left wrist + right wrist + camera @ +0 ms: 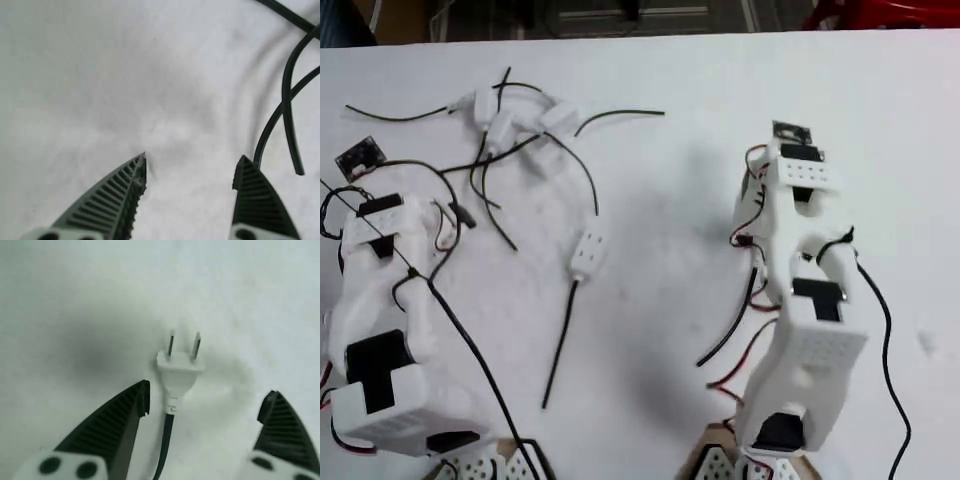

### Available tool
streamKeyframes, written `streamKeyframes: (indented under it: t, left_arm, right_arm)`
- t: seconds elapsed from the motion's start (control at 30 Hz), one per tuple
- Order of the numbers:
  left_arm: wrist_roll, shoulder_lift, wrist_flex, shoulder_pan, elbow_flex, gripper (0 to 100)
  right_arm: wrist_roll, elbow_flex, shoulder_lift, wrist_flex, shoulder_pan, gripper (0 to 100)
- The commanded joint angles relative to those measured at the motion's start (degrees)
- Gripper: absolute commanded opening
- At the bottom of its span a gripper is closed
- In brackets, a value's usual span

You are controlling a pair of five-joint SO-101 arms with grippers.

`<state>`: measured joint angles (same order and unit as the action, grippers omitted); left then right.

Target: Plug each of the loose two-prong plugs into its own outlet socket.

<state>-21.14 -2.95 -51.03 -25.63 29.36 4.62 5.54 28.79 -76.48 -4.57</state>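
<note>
Your right gripper (208, 390) hangs released over a plug (179, 367); your left gripper (192, 159), also released, hangs beside cords (286, 100).

I see a white plug (179, 369) flat on the counter (75, 300), between my right tool (208, 389)'s parted fingers (115, 425), prongs (196, 347) pointing away, black cord (166, 440) trailing back.

White tabletop (720, 100). Flat on it, just in front of the right hand (207, 394): a white plug (179, 367) on a black cord (167, 440). Beside the left hand (192, 161): loose black wires (286, 105).
</note>
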Motion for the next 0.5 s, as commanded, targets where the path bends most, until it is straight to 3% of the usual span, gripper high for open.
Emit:
streamKeyframes:
  t: [0.0, 0.17, 0.37, 0.47]
  left_arm:
    - [0.00, 3.12, 0.79, 0.66, -0.53, 28]
    - [0.00, 3.12, 0.79, 0.66, -0.53, 28]
    - [-0.09, 3.12, 0.79, 0.66, -0.53, 28]
    - [-0.09, 3.12, 0.79, 0.66, -0.53, 28]
  right_arm:
    - [-2.20, 5.63, 4.62, 0.22, -1.19, 25.8]
    - [-3.69, 12.84, 9.54, -3.30, -1.19, 20.9]
    - [-3.78, 21.45, 9.89, -10.86, -0.92, 7.4]
    - [-3.78, 23.38, 9.80, -13.14, -0.92, 6.3]
